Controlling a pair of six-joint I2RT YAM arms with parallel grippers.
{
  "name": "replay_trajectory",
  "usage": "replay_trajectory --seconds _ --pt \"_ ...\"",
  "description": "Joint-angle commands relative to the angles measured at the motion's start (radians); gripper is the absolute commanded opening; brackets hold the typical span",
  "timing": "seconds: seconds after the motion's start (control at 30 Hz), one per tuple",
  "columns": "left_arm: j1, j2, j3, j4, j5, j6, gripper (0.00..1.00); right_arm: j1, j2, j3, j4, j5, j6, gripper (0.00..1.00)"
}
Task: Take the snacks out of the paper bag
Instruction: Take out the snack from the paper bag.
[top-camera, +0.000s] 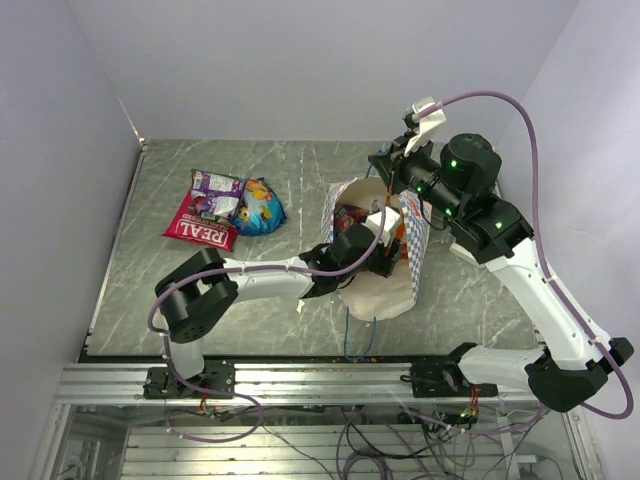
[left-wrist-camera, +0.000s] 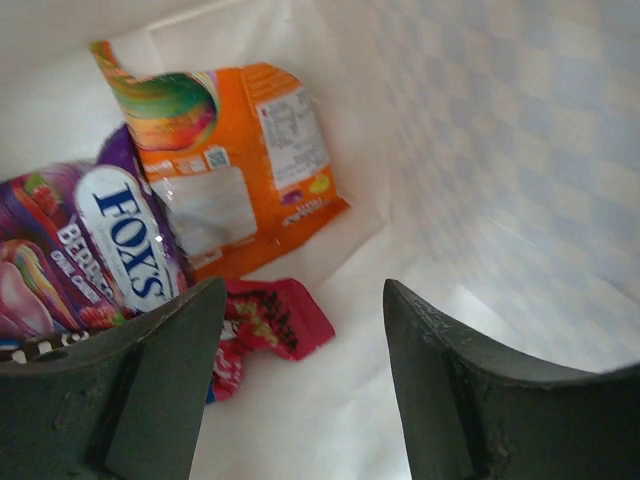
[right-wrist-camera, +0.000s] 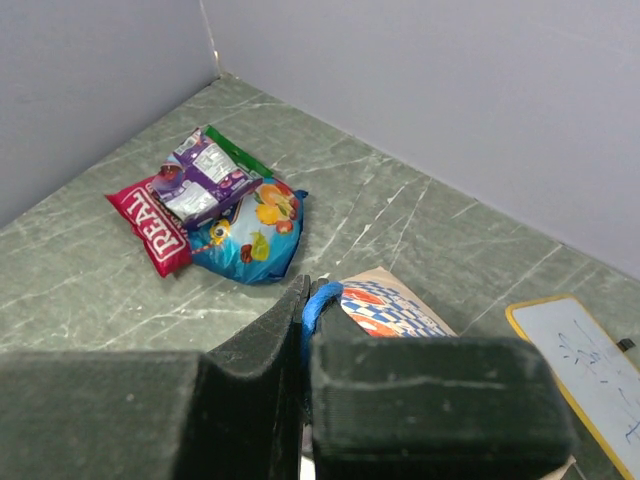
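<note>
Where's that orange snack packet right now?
The orange packet lies inside the paper bag, at its bottom in the left wrist view, beside the purple Fox's packet.

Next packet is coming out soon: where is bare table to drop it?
Bare table runs along the back wall and in the strip between the blue packet and the paper bag. Also bare in front of the red REAL packet, left of the left arm. Crowded: at the bag, under the right arm.

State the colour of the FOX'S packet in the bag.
FOX'S packet: purple, best in left wrist view.
</note>
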Motion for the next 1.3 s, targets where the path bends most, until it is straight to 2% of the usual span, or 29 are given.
replay_trajectory --seconds 0.0,0.07,0.13,0.2,0.33,0.53,0.73,0.87,1.03,1.07,1.2,1.27 --pt "0.039 0.034 0.012 0.18 -0.002 0.047 0.73 -0.001 -0.001 0.038 0.041 -0.014 0.002 0.0" --pt "0.047 0.055 0.028 0.177 -0.019 0.05 0.71 -0.001 -0.001 0.039 0.042 -0.014 0.0 0.0" --pt "0.063 0.079 0.038 0.193 -0.024 0.046 0.61 -0.001 -0.003 0.037 0.043 -0.009 -0.001 0.0" --pt "0.076 0.111 0.068 0.195 -0.027 0.043 0.59 -0.001 -0.004 0.038 0.043 -0.007 -0.002 0.0" --pt "0.079 0.201 0.176 0.161 -0.054 0.059 0.68 -0.001 0.0 0.05 0.034 -0.013 -0.003 0.0" --pt "0.084 0.317 0.339 0.091 -0.139 0.034 0.76 -0.001 0.009 0.076 0.012 -0.015 -0.016 0.0" --pt "0.088 0.382 0.352 0.134 -0.266 0.024 0.96 -0.001 0.023 0.094 -0.024 -0.035 -0.029 0.0" --pt "0.088 0.429 0.365 0.159 -0.279 0.036 1.0 -0.001 0.035 0.121 -0.069 -0.034 -0.048 0.0" --pt "0.089 0.489 0.378 0.187 -0.23 0.044 1.0 -0.001 0.043 0.148 -0.112 -0.033 -0.073 0.0" --pt "0.089 0.503 0.381 0.189 -0.216 0.046 0.99 -0.001 0.042 0.151 -0.114 -0.032 -0.076 0.0" --pt "0.088 0.51 0.39 0.166 -0.198 0.054 0.82 -0.001 0.036 0.152 -0.124 -0.038 -0.084 0.0" --pt "0.089 0.487 0.362 0.183 -0.214 0.032 0.7 -0.001 0.041 0.159 -0.14 -0.039 -0.089 0.0"
